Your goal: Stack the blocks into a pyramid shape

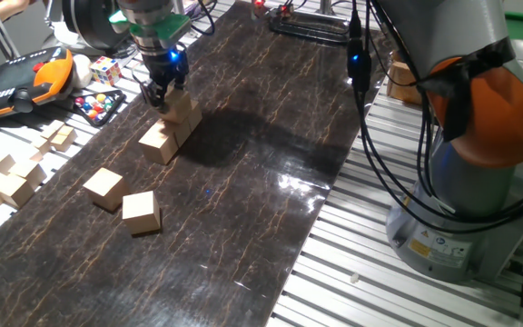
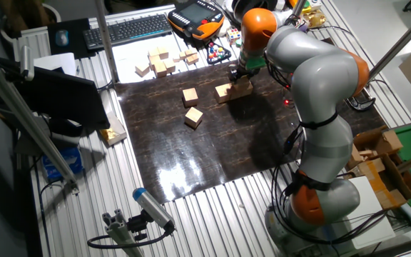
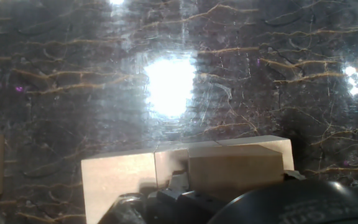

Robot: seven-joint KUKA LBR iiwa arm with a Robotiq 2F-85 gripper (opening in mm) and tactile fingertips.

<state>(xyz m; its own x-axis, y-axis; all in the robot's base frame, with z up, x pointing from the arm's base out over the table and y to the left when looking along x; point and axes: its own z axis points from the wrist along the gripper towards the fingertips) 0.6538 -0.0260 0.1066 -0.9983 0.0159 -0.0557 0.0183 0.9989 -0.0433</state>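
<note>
The pincer (image 1: pixel 163 94) is closed on a block (image 1: pixel 181 103) at the far left of the table (image 1: pixel 271 191), holding it on top of the row of blocks (image 1: pixel 166 138) that forms the base. Two loose blocks (image 1: pixel 123 200) lie nearer on the dark mat, well apart from the stack. Left of the mat lie a pile of small wooden pieces (image 1: pixel 12 177), a coloured puzzle cube (image 1: pixel 105 70) and an orange handset (image 1: pixel 27 80). The other fixed view also shows a keyboard (image 2: pixel 128 29). The hand view shows the held block (image 3: pixel 235 172) above two base blocks (image 3: pixel 166 171).
</note>
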